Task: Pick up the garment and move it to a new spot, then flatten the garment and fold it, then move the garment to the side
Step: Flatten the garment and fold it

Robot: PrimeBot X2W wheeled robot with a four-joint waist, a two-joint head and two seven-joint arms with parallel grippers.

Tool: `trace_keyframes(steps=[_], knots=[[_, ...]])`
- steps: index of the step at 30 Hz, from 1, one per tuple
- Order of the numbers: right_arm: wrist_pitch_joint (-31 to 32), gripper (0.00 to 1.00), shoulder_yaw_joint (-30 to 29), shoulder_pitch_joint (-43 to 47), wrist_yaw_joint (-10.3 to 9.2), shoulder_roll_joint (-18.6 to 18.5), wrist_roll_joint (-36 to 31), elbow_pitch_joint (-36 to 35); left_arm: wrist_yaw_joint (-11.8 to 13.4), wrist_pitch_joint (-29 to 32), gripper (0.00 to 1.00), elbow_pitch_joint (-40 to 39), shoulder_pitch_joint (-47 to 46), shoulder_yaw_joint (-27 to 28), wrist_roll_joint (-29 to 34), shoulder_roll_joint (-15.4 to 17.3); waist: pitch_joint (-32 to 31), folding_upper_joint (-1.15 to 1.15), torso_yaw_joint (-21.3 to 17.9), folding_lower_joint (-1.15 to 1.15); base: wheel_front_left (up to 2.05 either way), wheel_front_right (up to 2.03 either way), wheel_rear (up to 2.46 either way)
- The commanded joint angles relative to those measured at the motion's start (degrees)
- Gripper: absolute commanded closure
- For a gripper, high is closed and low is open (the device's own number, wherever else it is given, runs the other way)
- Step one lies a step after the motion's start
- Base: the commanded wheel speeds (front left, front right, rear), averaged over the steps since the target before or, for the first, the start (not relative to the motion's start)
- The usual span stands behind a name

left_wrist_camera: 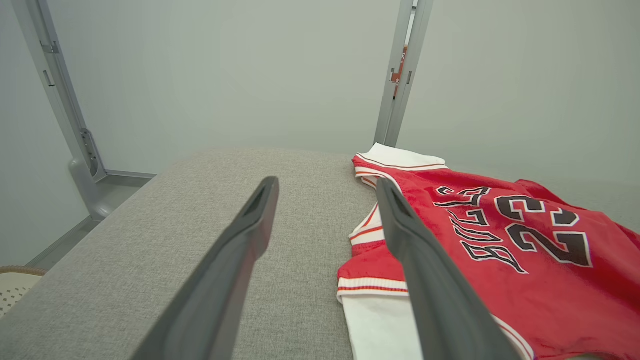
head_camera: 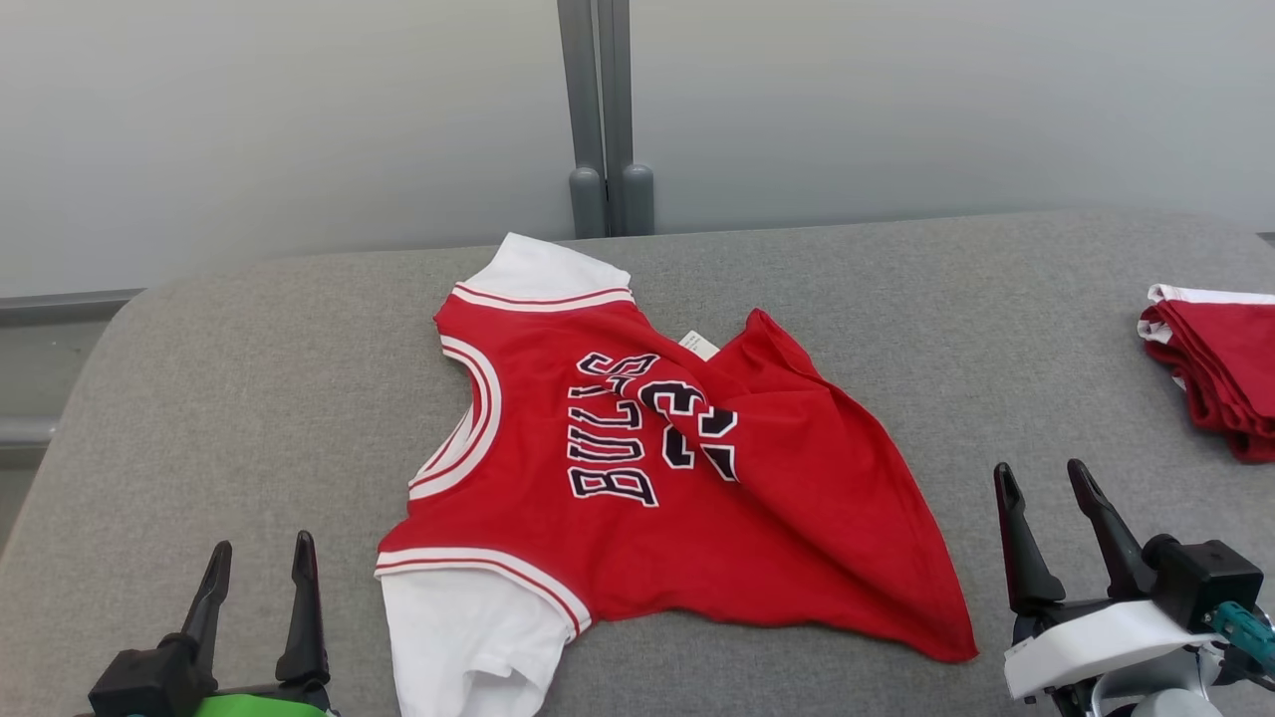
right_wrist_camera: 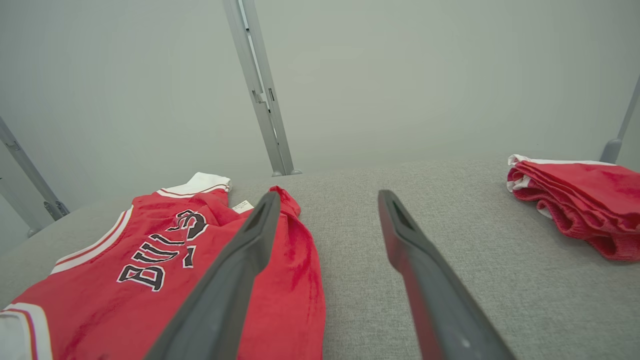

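Observation:
The garment [head_camera: 637,478] is a red jersey with white sleeves and black "BULLS 23" lettering. It lies rumpled in the middle of the grey padded table [head_camera: 249,378], its hem side folded over the number. My left gripper [head_camera: 261,556] stands open at the lower left, just left of the near white sleeve, touching nothing. My right gripper [head_camera: 1044,478] stands open at the lower right, beside the jersey's hem corner, with nothing between its fingers. The left wrist view has the garment [left_wrist_camera: 500,235] right of the left gripper [left_wrist_camera: 327,186]. In the right wrist view the garment [right_wrist_camera: 150,265] lies left of the right gripper [right_wrist_camera: 327,199].
A pile of folded red and white clothes [head_camera: 1220,363] sits at the table's right edge, also the pile [right_wrist_camera: 580,200] in the right wrist view. Grey metal posts [head_camera: 603,119] rise behind the table against a pale wall. A wicker basket rim [left_wrist_camera: 12,280] shows low on the left.

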Motion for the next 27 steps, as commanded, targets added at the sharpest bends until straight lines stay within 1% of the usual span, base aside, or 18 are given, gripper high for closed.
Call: trace_keyframes(steps=[1, 11, 16, 18, 20, 22, 23, 27], knots=[[-0.2, 0.00, -0.1, -0.6, 0.01, -0.2, -0.3, -0.3, -0.3, 0.0, 0.00, 0.1, -0.5, 0.5, 0.4, 0.0, 0.0, 0.00, 0.1, 0.00, 0.00, 0.00, 0.00], [-0.2, 0.00, 0.2, -1.2, 0.01, -0.5, -0.9, -1.7, -1.3, 0.0, 0.00, 0.6, -0.9, 1.5, 2.0, -1.0, 0.0, 0.00, 0.2, 0.00, 0.00, 0.00, 0.00], [-0.2, 0.00, 0.7, -1.8, 0.01, -2.9, -0.8, -2.9, -1.2, 0.2, 0.00, 0.3, -0.5, 1.7, 2.0, -1.2, 0.3, 0.00, 0.0, 0.00, 0.00, 0.00, 0.00], [0.0, 0.00, 0.9, -2.1, 0.01, -4.2, -0.3, -3.4, -1.0, 1.5, 0.00, -0.3, -0.4, 1.6, 1.4, -1.0, 0.5, 0.00, 0.0, 0.00, 0.00, 0.00, 0.00], [1.6, 0.00, 1.7, -1.9, 0.01, -5.3, 0.8, -3.8, -1.1, 5.4, 0.00, -0.7, 0.2, 1.3, 0.0, -1.0, 0.6, 0.00, 0.1, 0.00, 0.00, 0.00, 0.00], [5.8, 0.00, 2.8, -0.7, 0.01, -6.4, 2.4, -3.3, -0.8, 10.0, 0.00, -1.4, 1.0, 0.9, -0.2, 0.4, 0.8, 0.00, 0.2, 0.00, 0.00, 0.00, 0.00], [8.5, 0.00, 3.6, 0.0, 0.01, -7.2, 3.2, -3.0, -0.6, 12.9, 0.00, -1.7, 1.5, 0.7, -1.0, 0.7, 1.0, 0.00, 0.2, 0.00, 0.00, 0.00, 0.00], [16.2, 0.00, 5.5, 1.8, 0.01, -8.5, 7.3, -1.9, -0.1, 22.6, 0.00, -4.0, 3.6, -0.3, -2.8, 1.6, 1.8, 0.00, 0.4, 0.00, 0.00, 0.00, 0.00]])
